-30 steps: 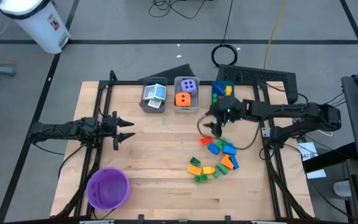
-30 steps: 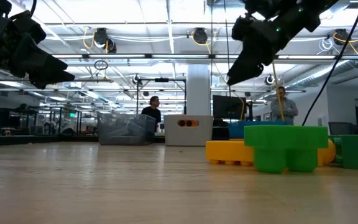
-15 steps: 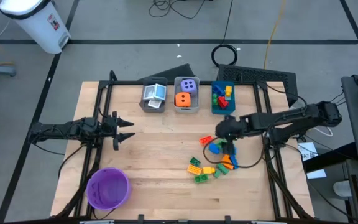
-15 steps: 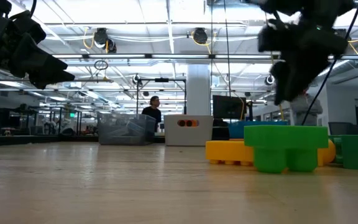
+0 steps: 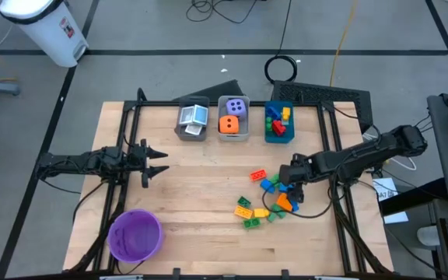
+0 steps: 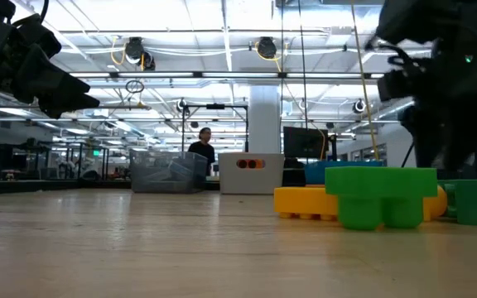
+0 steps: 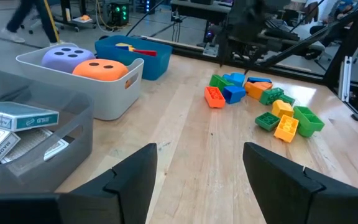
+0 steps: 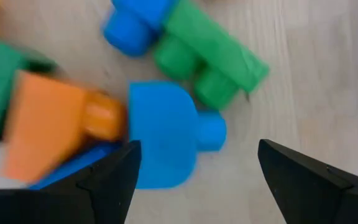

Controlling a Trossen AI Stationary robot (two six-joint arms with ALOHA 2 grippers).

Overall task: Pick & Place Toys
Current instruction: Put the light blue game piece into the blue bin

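Below, right claw (image 8: 194,163) spread over rounded blue brick (image 8: 166,134) (glossy plastic).

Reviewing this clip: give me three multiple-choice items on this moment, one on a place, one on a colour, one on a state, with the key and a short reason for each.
1. Where do the two dice sit?
A. In the purple bowl
B. In the middle bin
C. Loose among the bricks

2. What colour is the brick centred between the right gripper's fingers in the right wrist view?
A. Blue
B. Red
C. Yellow

3. How do the right gripper's fingers stand?
A. Shut on a brick
B. Spread open over the bricks
C. Shut and empty

Key:
1 B: the purple die and orange die lie in the middle bin; the purple bowl holds none.
2 A: a blue brick lies between the fingers.
3 B: the right gripper is over the brick pile, its fingers wide apart with nothing held.
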